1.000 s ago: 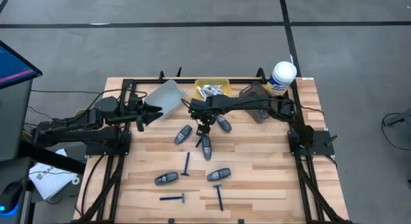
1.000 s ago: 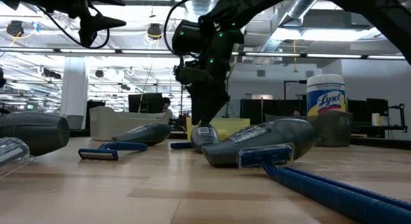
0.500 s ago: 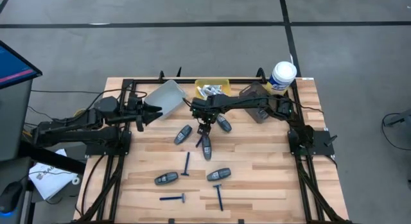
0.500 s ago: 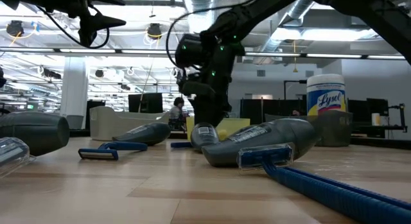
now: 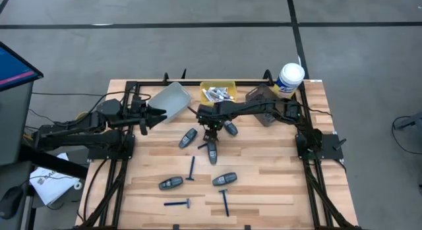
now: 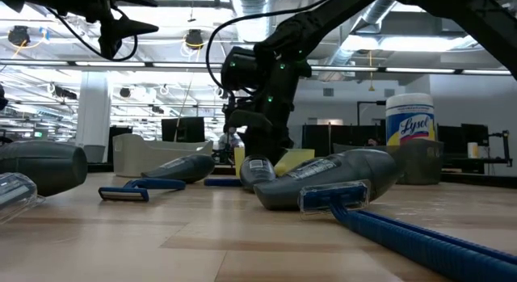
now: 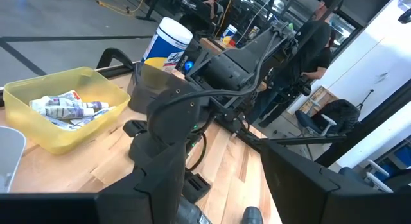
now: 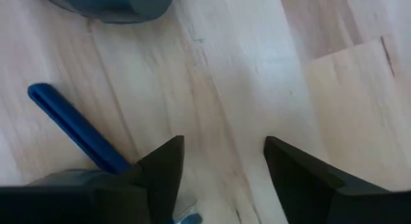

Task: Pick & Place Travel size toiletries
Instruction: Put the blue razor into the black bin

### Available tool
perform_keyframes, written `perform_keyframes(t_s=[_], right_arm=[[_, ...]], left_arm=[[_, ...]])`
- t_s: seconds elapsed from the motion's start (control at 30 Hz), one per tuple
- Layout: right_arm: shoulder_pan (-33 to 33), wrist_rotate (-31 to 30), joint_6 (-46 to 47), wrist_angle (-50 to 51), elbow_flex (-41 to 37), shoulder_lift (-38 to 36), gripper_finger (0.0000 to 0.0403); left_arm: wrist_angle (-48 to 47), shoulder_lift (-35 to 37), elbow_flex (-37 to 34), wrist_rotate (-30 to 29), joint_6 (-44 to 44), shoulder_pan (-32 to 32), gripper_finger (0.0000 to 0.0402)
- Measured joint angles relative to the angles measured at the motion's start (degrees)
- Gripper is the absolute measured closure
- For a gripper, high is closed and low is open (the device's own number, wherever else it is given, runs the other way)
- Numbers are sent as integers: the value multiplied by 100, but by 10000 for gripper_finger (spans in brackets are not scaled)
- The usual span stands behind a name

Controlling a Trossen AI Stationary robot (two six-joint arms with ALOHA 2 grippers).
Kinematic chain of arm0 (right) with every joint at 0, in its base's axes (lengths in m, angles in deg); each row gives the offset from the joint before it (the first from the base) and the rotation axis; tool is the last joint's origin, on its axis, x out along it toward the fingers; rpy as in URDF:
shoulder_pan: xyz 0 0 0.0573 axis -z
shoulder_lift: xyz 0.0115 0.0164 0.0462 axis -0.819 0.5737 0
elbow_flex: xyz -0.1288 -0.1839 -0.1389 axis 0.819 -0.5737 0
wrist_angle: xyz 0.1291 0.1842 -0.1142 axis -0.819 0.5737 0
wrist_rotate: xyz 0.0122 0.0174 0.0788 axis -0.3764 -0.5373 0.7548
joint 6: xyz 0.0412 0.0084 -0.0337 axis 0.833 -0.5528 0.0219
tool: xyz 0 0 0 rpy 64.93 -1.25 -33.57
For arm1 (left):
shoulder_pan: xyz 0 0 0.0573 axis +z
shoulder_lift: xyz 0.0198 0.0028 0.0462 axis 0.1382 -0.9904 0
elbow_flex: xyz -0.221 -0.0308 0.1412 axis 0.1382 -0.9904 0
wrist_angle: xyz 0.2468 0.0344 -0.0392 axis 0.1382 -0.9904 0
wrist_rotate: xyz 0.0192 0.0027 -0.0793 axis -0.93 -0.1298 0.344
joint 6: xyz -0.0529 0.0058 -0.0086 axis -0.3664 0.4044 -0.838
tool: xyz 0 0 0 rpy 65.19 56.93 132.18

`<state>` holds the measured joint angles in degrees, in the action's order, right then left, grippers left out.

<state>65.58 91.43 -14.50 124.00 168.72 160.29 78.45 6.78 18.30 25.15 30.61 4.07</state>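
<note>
Blue razor [image 8: 74, 131] — beside right gripper [image 8: 221, 163]

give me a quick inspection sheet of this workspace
surface: wooden table, black frame rails along its edges
job's things: grey pods and blue razors loose on the wood; white mini tubes in the yellow bin
clutter: wipes canister, grey bin, brown bin
grippers: right tool open, low over bare wood beside a razor; left tool open and empty, near the grey bin
cables: some beside the left arm's base
surroundings: grey floor; a person beyond the table
</note>
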Motion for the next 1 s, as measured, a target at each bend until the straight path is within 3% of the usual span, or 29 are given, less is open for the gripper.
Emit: perform_keyframes(t_s=[0.3,0.5,0.67,1.0], right_arm=[[49,1,-369,296,353,29,233],[-138,200,-1133,431,997,-58,211],[-588,294,-1775,202,1030,23,189],[-829,274,-1848,-163,1047,365,180]], left_arm=[[0,0,2,0,0,0,208],[0,0,2,-1,0,0,209],[0,0,2,-2,30,0,209],[-2,0,2,-2,144,0,209]])
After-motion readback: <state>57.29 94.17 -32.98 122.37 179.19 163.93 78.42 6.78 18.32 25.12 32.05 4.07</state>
